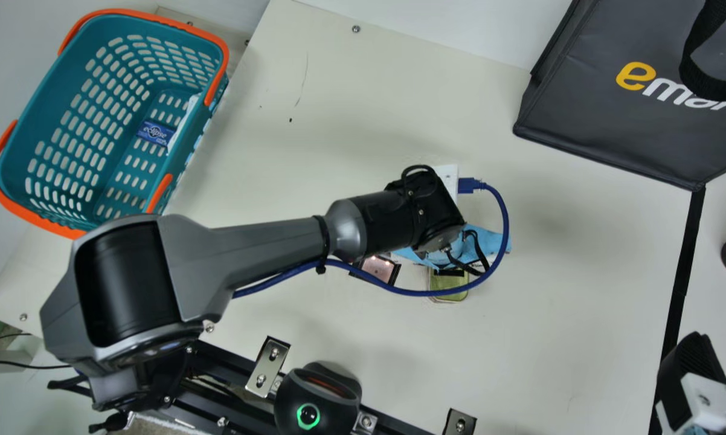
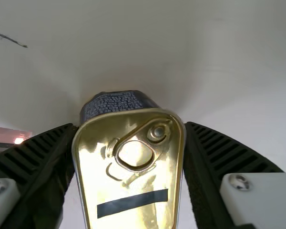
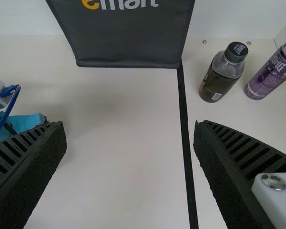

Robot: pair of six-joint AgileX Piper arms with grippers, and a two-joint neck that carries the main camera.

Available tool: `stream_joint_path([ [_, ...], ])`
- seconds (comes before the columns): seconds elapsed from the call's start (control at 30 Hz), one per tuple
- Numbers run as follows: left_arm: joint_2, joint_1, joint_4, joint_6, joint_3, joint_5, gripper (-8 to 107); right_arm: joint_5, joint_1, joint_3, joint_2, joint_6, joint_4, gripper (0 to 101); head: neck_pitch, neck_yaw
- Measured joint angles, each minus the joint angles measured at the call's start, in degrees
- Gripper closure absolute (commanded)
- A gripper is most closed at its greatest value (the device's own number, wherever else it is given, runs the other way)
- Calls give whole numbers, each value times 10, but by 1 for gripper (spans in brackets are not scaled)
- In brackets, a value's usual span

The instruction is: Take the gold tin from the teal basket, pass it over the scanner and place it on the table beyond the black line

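Observation:
In the main view my left gripper (image 1: 459,249) is over the middle of the table, the gold tin (image 1: 449,289) at its fingers. Seen from the left wrist, the left gripper (image 2: 128,125) is shut on the gold tin (image 2: 133,183), its pull-tab face towards the camera. Close by lies a small dark-framed panel (image 1: 377,269) with a lit pinkish face. The black line (image 1: 683,272) runs farther right. My right gripper (image 1: 692,368) is by its near end; in its wrist view the right gripper (image 3: 130,126) stands open and empty.
The teal basket (image 1: 43,109) at the upper left holds a blue pack (image 1: 155,132) and something white. A dark bag (image 1: 586,109) stands at the upper right. Past the line (image 3: 183,109) are a dark-capped bottle (image 3: 221,74) and a purple can (image 3: 272,71). A black green-ringed device (image 1: 314,402) sits at the near edge.

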Motion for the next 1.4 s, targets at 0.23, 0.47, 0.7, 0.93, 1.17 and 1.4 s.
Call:
stream_joint_path([
  [0.23, -11, 8, -18, 9, 16, -30, 9, 0, 0, 0, 0, 0, 0, 6, 0, -1],
  [0.47, -50, 32, -59, 59, 47, -60, 9, 0, 0, 0, 0, 0, 0, 6, 0, 0],
  [0.7, -121, 66, -107, 149, 103, -88, 9, 0, 0, 0, 0, 0, 0, 6, 0, 0],
  [0.93, -221, 110, -156, 264, 181, -93, 9, 0, 0, 0, 0, 0, 0, 6, 0, 0],
  [1.17, -335, 184, -209, 394, 261, -62, 9, 0, 0, 0, 0, 0, 0, 6, 0, 0],
  [1.4, -451, 280, -222, 505, 320, -7, 9, 0, 0, 0, 0, 0, 0, 6, 0, 0],
])
